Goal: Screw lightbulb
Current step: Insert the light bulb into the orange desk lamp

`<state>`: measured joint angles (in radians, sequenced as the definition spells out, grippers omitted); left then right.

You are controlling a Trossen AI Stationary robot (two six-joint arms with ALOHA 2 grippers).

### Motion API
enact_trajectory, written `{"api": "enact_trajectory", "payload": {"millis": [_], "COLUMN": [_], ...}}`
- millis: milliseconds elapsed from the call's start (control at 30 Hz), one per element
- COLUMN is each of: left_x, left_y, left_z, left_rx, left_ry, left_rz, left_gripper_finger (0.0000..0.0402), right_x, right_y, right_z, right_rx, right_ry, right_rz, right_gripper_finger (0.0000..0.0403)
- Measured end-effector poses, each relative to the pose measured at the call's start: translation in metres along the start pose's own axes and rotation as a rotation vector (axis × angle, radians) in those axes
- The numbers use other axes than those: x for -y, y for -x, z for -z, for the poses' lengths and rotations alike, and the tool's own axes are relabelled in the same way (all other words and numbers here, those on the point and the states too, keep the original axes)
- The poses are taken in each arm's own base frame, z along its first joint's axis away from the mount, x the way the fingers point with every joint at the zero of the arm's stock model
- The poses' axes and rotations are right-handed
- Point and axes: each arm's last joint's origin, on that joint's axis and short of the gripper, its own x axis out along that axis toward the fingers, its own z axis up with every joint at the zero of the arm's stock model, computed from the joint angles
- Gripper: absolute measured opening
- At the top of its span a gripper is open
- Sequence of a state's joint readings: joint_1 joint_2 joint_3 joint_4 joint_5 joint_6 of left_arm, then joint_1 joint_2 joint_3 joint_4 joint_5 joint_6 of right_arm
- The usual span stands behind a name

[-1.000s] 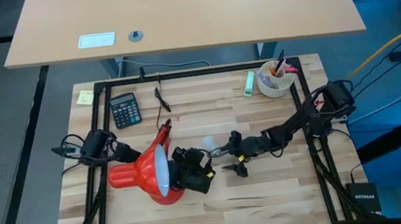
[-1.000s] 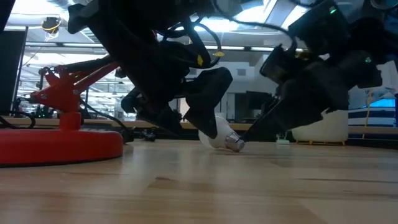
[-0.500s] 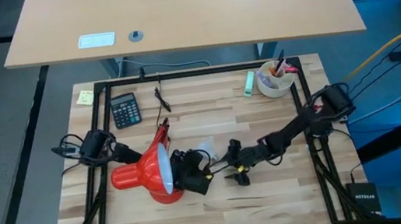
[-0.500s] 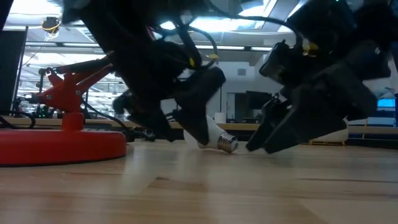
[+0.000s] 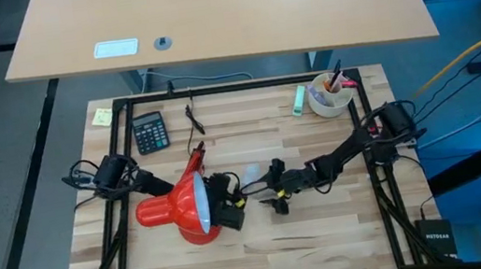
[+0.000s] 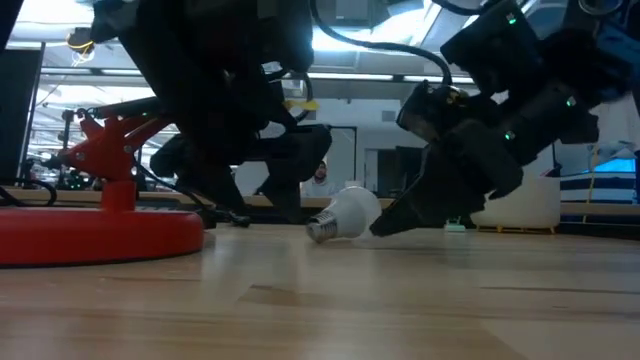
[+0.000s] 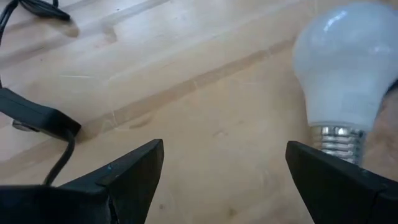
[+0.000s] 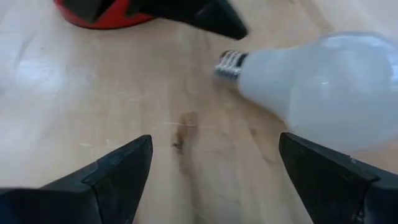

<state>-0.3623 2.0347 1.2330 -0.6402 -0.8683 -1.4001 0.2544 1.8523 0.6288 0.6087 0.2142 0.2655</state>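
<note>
The lightbulb [image 5: 252, 174] lies on its side on the wooden table between my two grippers. Its white globe [image 8: 323, 87] is toward the right arm, and its silvery screw base [image 6: 321, 230] points toward the red desk lamp [image 5: 181, 209]. My left gripper [image 7: 224, 180] is open just in front of the lamp shade, with the screw base [image 7: 339, 138] beside one fingertip. My right gripper [image 8: 211, 174] is also open and comes in from the table's right, low over the wood, with the globe next to one finger. My left gripper has one fingertip [image 7: 329, 177] right beside the bulb's screw base; I cannot tell whether it touches. My right gripper has one finger [image 8: 336, 177] close under the bulb's globe [image 8: 336, 134]; I cannot tell whether it touches. The bulb lies on the table between neither pair of fingers.
At the table's far side are a calculator [image 5: 150, 131], a yellow note [image 5: 102, 116], a green item [image 5: 297, 98] and a cup of pens [image 5: 329, 96]. A black cable [image 7: 37, 118] runs near the left gripper. Black frame rails [image 5: 364, 126] border the table.
The bulb has turned about on the table: its screw base pointed toward the table's right and now points left, toward the lamp. My right gripper has gone a little toward the left and lower. My left gripper has rolled and drawn back from the bulb. Both have stayed open.
</note>
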Motion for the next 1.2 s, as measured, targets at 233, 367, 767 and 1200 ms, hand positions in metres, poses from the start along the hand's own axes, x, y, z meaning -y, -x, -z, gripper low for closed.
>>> {"api": "enact_trajectory", "payload": {"millis": [233, 367, 767, 1200], "left_x": [-0.002, -0.001, 0.003, 0.003], "left_y": [-0.007, -0.003, 0.006, 0.006], "left_z": [-0.001, 0.003, 0.010, 0.010], "left_rx": [-0.005, -0.018, -0.018, -0.021], "left_ry": [-0.007, -0.033, -0.028, -0.032], "left_rz": [-0.005, 0.009, 0.053, 0.051], "left_gripper_finger": [0.0328, 0.0328, 0.0328, 0.0328], "right_x": [-0.005, -0.009, 0.024, 0.109], "right_y": [-0.008, 0.012, 0.067, -0.011], "right_z": [0.001, -0.006, -0.060, -0.069], "right_rx": [-0.031, -0.133, -0.009, 0.149], "right_ry": [-0.018, 0.028, 0.386, 0.258], "right_rz": [-0.062, -0.098, 0.110, -0.262], "right_gripper_finger": [0.0356, 0.0356, 0.0356, 0.0356]}}
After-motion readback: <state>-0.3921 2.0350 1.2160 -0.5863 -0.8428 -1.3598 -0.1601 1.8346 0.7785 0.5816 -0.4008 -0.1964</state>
